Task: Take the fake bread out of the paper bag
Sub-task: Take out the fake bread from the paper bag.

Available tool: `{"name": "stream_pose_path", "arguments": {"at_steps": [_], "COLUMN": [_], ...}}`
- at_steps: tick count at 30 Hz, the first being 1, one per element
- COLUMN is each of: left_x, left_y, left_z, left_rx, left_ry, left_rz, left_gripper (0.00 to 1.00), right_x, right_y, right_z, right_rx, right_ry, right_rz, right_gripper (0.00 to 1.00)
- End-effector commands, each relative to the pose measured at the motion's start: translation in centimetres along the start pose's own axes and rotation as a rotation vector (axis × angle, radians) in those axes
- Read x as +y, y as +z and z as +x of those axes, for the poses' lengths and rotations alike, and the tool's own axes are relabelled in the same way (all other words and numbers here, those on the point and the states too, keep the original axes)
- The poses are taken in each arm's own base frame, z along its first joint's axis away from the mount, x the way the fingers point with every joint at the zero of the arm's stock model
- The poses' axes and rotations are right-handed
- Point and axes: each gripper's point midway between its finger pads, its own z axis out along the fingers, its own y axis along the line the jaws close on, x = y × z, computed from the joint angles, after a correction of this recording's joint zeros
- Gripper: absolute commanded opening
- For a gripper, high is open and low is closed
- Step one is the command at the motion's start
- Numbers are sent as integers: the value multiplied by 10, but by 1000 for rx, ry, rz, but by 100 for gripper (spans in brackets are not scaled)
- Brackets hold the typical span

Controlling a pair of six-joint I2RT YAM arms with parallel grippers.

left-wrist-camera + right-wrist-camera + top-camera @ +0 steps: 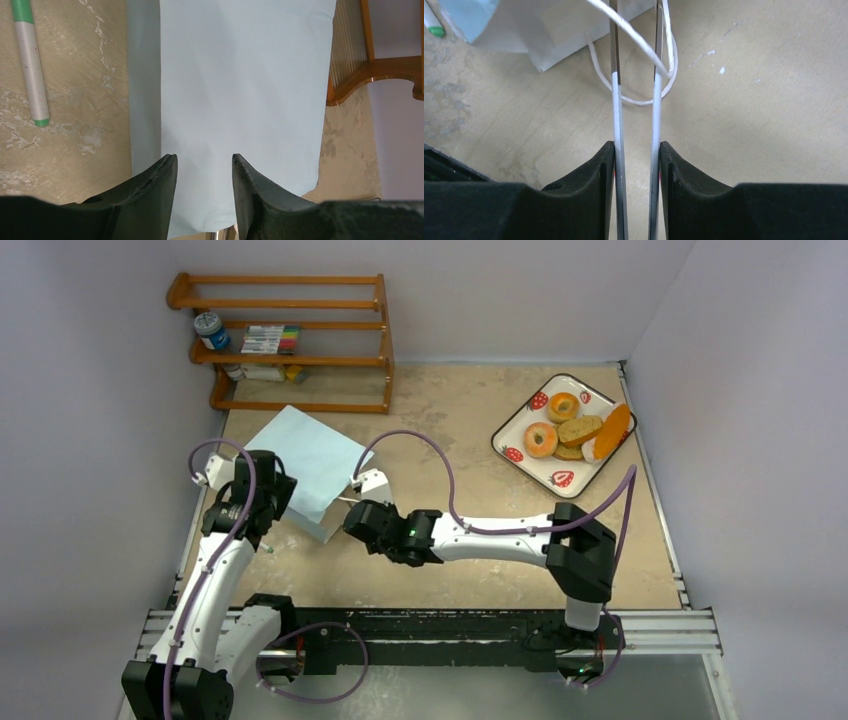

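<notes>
Bread [573, 430] lies heaped on strawberry tray [528, 461], far right of table [470, 500]: bagel rings, slices, baguette. Paper bag [308, 462] lies flat at left-centre, mouth toward right side, cord handles [644, 65] trailing. Left gripper [204, 172] over bag's near-left corner, jaws slightly apart, holding nothing visible. Right gripper [638, 155] beside the mouth, jaws narrowly parted, straddling two thin metal strips; grip cannot be told. Marker [30, 65] left of bag. Wooden rack [290, 340] far left.

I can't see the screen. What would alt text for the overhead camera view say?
Two robot arms reach toward a pale blue paper bag lying flat at the left of a tan table; the left claw is at its near edge and the right claw by its open end. A strawberry-patterned tray at the far right holds the toy breads. A wooden rack stands at the back left.
</notes>
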Motion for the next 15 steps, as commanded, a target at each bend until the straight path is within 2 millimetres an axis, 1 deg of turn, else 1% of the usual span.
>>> {"name": "stream_pose_path", "arguments": {"at_steps": [1, 5, 9, 15], "left_x": [-6, -6, -5, -3], "left_y": [1, 1, 2, 1], "left_z": [-4, -4, -4, -4], "left_rx": [-14, -16, -17, -19], "left_ry": [3, 2, 4, 3], "left_rz": [29, 27, 23, 18], "left_gripper": [44, 44, 43, 43], "right_x": [3, 4, 9, 8], "right_y": [1, 10, 13, 23], "right_z": [-36, -40, -44, -48], "right_rx": [-121, -128, -159, -176], "right_ry": [-4, -32, -62, -81], "right_rz": [-27, -27, -61, -72], "right_gripper": [37, 37, 38, 39]}}
